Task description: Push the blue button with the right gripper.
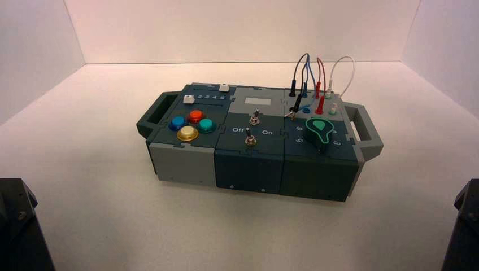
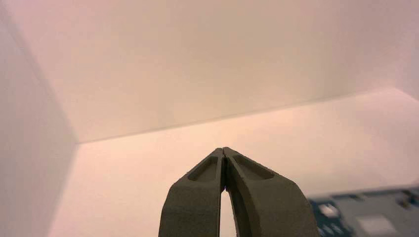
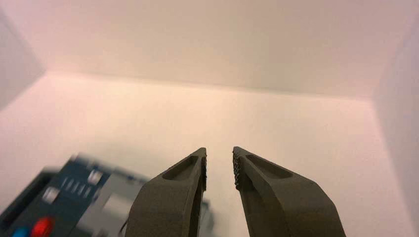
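Note:
The blue button [image 1: 178, 123] is a small glossy dome at the left end of the box [image 1: 186, 164], with a red button [image 1: 195, 116], a teal button [image 1: 207, 125] and a yellow button [image 1: 187, 133] round it. In the right wrist view my right gripper [image 3: 219, 152] is open and empty, moving well above and away from the box. The blue button [image 3: 19, 232] shows there at the frame's edge beside the red one [image 3: 42, 226]. My left gripper [image 2: 224, 150] is shut and empty, moving, away from the box.
The box also bears two white sliders [image 1: 189, 99], two toggle switches [image 1: 255, 118] by "Off" and "On" lettering, a green knob [image 1: 319, 131] and plugged wires [image 1: 308, 73]. It has a handle at each end [image 1: 155, 110]. Black arm bases sit in the near corners [image 1: 17, 226].

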Controlling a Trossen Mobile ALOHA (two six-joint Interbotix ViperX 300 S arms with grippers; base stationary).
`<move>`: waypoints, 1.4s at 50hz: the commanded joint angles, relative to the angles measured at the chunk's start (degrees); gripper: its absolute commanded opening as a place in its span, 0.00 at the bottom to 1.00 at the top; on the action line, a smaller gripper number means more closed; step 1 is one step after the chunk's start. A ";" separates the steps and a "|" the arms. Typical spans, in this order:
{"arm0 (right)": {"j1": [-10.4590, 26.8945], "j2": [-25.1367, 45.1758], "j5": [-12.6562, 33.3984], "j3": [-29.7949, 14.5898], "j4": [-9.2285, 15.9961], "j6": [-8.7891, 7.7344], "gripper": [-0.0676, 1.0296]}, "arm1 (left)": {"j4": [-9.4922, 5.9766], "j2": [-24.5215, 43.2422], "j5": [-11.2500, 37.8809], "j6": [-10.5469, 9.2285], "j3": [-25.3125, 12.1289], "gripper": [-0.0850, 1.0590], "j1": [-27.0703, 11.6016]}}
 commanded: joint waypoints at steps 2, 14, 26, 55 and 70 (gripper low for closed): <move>4.22 5.27 5.71 -5.80 0.09 -0.09 0.34 | 0.18 0.53 7.12 0.18 -3.78 0.05 0.09; 13.89 15.64 14.06 -14.50 0.00 -0.62 0.33 | 0.18 1.93 21.45 0.26 -7.03 0.05 0.09; 21.97 23.91 19.25 -21.45 -0.09 -0.97 0.30 | 0.18 2.29 32.61 0.18 -11.78 0.05 -0.09; 30.50 35.33 26.72 -27.95 -0.53 -2.81 0.25 | 0.26 1.58 53.00 -2.02 -18.72 0.05 -0.18; 35.42 42.63 26.63 -30.41 -1.67 -2.90 0.20 | 6.33 2.37 56.07 -8.26 -16.17 0.05 -0.09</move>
